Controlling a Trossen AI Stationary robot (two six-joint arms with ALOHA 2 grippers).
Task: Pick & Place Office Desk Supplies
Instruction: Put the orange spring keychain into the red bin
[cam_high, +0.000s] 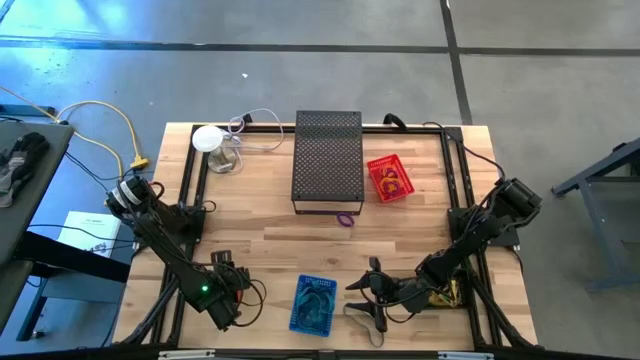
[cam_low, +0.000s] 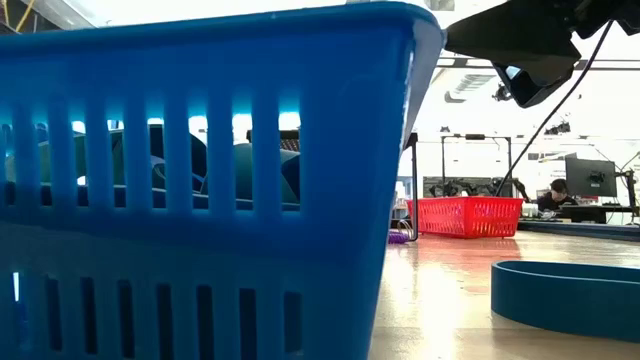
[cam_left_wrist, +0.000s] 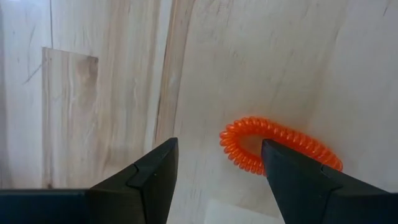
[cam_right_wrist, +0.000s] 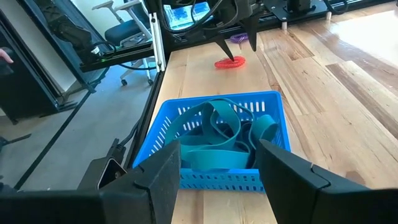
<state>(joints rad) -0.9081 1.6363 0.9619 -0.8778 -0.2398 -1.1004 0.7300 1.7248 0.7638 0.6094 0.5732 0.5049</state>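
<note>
While both arms are reaching over the near part of the wooden table (cam_high: 420, 225), neither one is gripping anything. The left gripper (cam_left_wrist: 214, 177) is hanging low over the near left of the table with its jaws spread, and an orange coiled band (cam_left_wrist: 277, 146) is lying flat on the wood just beyond its fingertips, partly behind one finger (cam_left_wrist: 298, 180) and not pinched. The right gripper (cam_right_wrist: 217, 171) is sitting at the near right, jaws likewise spread and empty, and is looking toward a blue basket (cam_high: 313, 303) at the near middle of the table. Teal bands (cam_right_wrist: 221, 140) are lying piled inside that basket. Another teal loop (cam_low: 570, 295) is lying flat on the table just beside the right gripper, to the right of the basket in the low view. Farther back, a tall black mesh box (cam_high: 327, 160) is standing at the far middle, with a small purple band (cam_high: 344, 219) lying on the wood just near of it. A red basket (cam_high: 389, 178) is resting to the right of the box, holding small yellow and red items. A white round object (cam_high: 208, 138) is sitting at the far left, beside a clear cup (cam_high: 226, 158).
</note>
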